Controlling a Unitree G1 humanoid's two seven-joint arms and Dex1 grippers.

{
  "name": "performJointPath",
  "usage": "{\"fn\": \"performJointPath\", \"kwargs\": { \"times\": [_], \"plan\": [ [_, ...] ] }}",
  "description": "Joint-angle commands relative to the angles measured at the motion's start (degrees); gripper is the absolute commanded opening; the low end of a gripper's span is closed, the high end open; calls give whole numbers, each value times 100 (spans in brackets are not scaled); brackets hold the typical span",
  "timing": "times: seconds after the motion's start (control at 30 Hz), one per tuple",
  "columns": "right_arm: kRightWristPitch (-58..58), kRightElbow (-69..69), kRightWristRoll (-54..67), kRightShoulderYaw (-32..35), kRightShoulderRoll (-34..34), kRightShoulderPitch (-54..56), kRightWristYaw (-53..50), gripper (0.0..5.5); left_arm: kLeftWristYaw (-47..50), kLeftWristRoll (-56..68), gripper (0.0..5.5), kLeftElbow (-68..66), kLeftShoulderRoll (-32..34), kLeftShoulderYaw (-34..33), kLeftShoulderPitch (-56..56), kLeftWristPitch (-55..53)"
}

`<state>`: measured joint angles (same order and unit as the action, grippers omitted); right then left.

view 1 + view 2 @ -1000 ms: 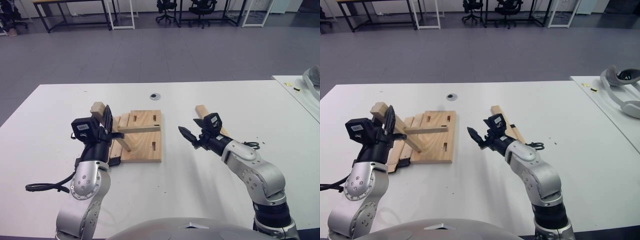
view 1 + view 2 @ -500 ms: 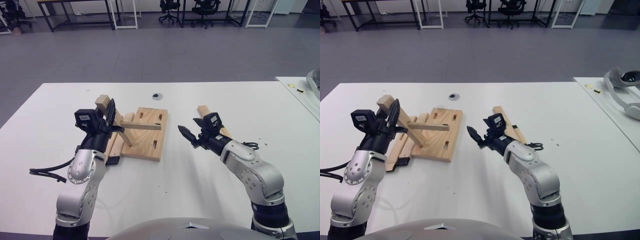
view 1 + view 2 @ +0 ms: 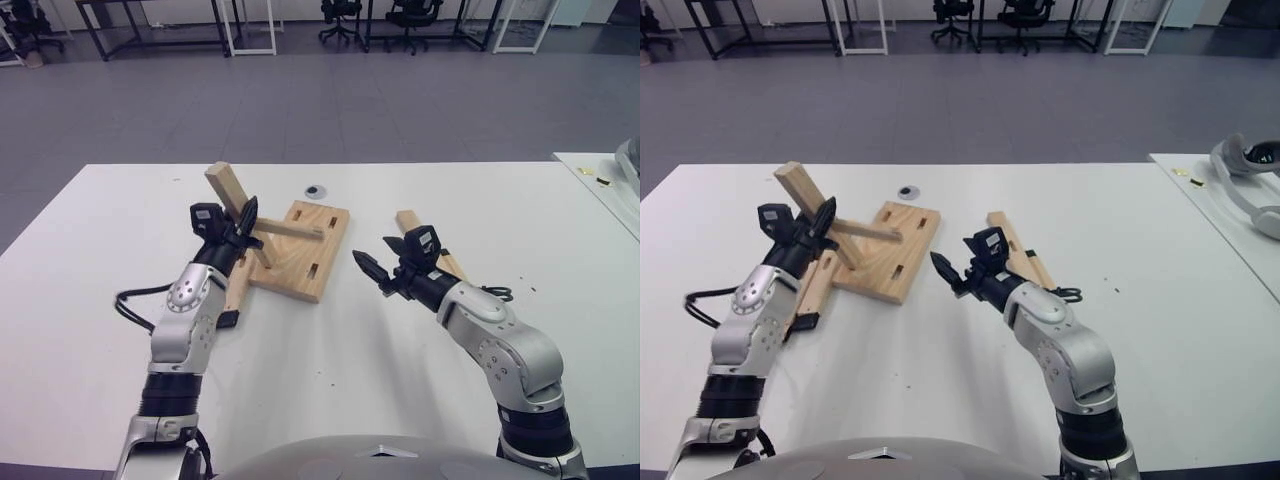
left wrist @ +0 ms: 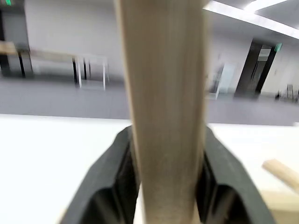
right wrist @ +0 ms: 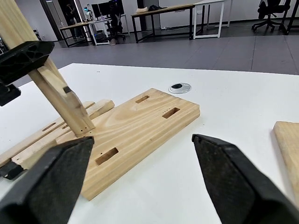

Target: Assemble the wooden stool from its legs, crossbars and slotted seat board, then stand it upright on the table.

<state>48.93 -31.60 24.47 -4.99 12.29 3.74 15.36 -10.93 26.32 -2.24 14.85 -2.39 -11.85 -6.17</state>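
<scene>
You're early on. Your left gripper [image 3: 245, 215], jaws clamped, holds a leg [image 3: 228, 188] with a crossbar [image 3: 290, 229] tilted over the seat board [image 3: 310, 252], which lies flat on the bench [image 3: 560, 230]. Your right gripper [image 3: 375, 262] hovers beside the board, jaws apart, near a spare leg [image 3: 408, 222]. The crossbar looks slotted into the leg already.

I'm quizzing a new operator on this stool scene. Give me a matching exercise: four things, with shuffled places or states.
1 stool leg
2 seat board
3 right gripper
4 grommet

a lying on table, slots up
b jaws apart, empty
c tilted, clamped by left gripper
d set in table beyond board

Pairs: 1-c, 2-a, 3-b, 4-d
</scene>
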Motion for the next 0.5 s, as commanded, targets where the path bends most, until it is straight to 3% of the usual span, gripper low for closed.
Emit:
{"fn": "performJointPath", "kwargs": {
  "times": [0.03, 0.23, 0.37, 0.5],
  "plan": [
    [-76, -42, -161, 51, -139, -60, -323, 394, -176, -1070, 222, -4664, -19, 479, -352, -802],
    [-143, 20, -168, -6, -135, -46, -323, 394, -237, -1240, 318, -5071, -17, 692, -724, -123],
    [-141, 44, -169, -95, -140, -69, -326, 394, 828, -251, 336, 1181, 607, 1014, 325, -2862],
    [-180, 88, -188, -124, -170, -91, -366, 394, 1274, 1240, 336, 4015, 1278, 30, 461, -3849]
  ]
}}
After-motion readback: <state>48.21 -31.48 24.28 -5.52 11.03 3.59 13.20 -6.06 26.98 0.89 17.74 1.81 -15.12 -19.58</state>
